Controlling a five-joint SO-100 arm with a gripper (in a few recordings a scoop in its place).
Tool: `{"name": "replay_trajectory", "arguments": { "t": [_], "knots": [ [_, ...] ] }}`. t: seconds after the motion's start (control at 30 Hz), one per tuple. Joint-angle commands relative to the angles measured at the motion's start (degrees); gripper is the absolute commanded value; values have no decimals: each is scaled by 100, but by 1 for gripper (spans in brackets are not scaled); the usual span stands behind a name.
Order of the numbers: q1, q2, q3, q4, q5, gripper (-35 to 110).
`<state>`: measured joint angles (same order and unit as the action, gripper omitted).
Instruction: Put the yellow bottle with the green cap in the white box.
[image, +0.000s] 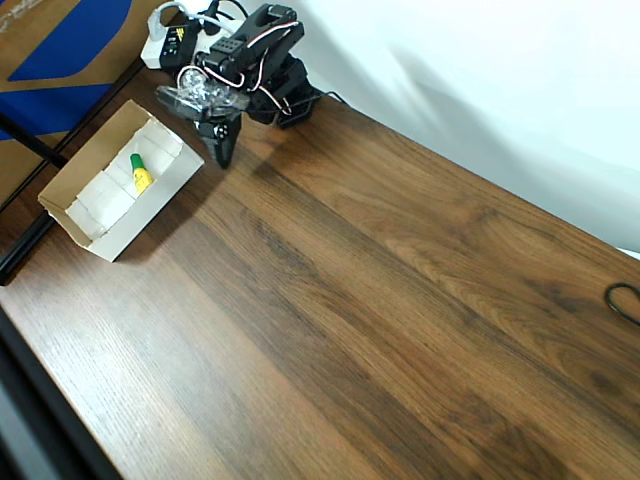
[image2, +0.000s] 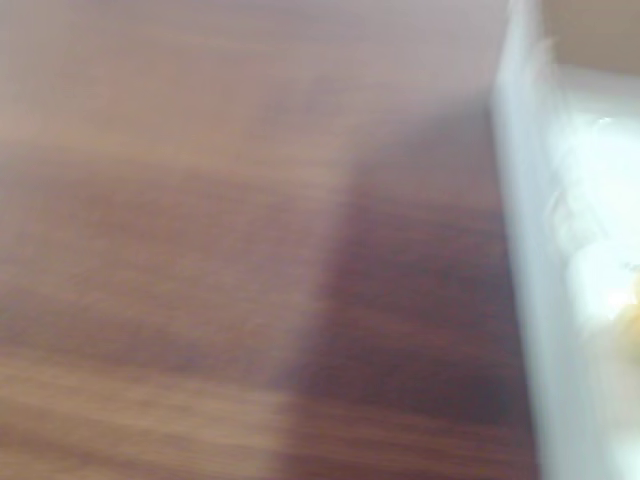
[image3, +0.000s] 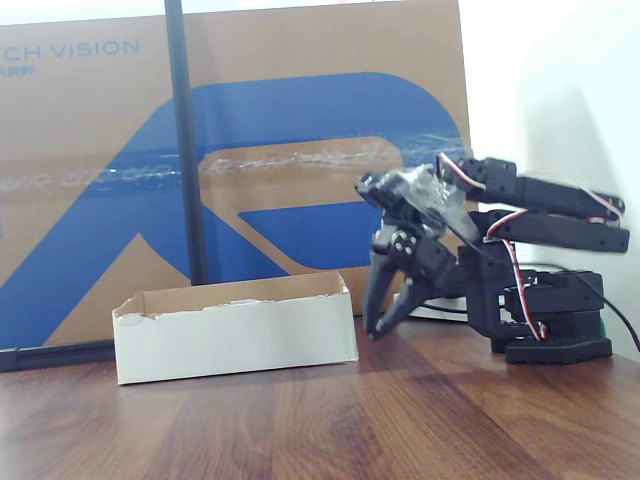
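Now, line by line:
Bottle: yellow bottle with the green cap (image: 139, 174) lying inside the white box (image: 70, 218), near its middle, cap toward the far wall in the overhead view.
Box: at the table's (image: 400, 330) left edge in the overhead view; blurred white wall at the right of the wrist view.
Gripper: gripper (image3: 392, 305) just beside the box's right end in the fixed view, tips down near the wood, fingers closed, nothing between them.
Arm: folded back over its base.
Progress: placing looks done, judging by the bottle in the box.
Left: seemingly nothing beyond parking the arm.
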<state>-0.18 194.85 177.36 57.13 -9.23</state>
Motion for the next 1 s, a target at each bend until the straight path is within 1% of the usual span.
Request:
{"name": "replay_trajectory", "arguments": {
  "t": [0.0,0.07,0.23,0.4,0.53,0.73,0.97],
  "knots": [
    [70,396,149,62,-88,0],
    [105,589,308,105,-114,0],
    [114,993,299,633,-97,0],
    [202,993,299,976,-299,0],
    [123,993,299,1617,-457,0],
    [229,984,290,1705,-272,0],
    [202,967,281,1767,-387,0]
  ]
}}
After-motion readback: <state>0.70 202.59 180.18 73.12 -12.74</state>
